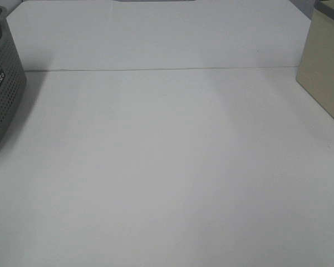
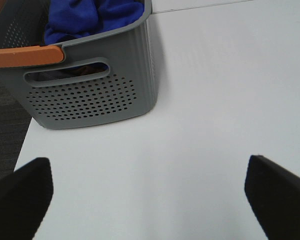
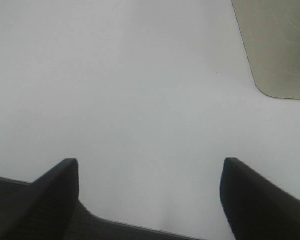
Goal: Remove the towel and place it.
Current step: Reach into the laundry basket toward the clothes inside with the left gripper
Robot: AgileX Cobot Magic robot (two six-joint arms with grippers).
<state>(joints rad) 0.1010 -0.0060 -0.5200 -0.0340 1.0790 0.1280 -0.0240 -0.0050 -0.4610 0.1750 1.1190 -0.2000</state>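
Left wrist view: towel (image 2: 90,17) bunched inside grey basket (image 2: 90,95); left fingers (image 2: 20,200) spread wide near basket, likely readying reach; right fingers (image 3: 55,195) spread, empty, well apart from basket over bench (image 3: 140,75)

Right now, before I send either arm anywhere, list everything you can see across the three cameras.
royal-blue plush towel: one, blue, bunched inside the basket.
grey perforated plastic basket: one, grey, at the table's left edge in the high view.
orange bar: one, orange, along the basket's rim above its slot handle.
beige box: one, beige, at the table's right edge; only part shows.
white table: one, white, under everything.
left arm's fingers: two, black, spread apart above the table, facing the basket, holding nothing.
right arm's fingers: two, black, spread apart above the table near the box, holding nothing.
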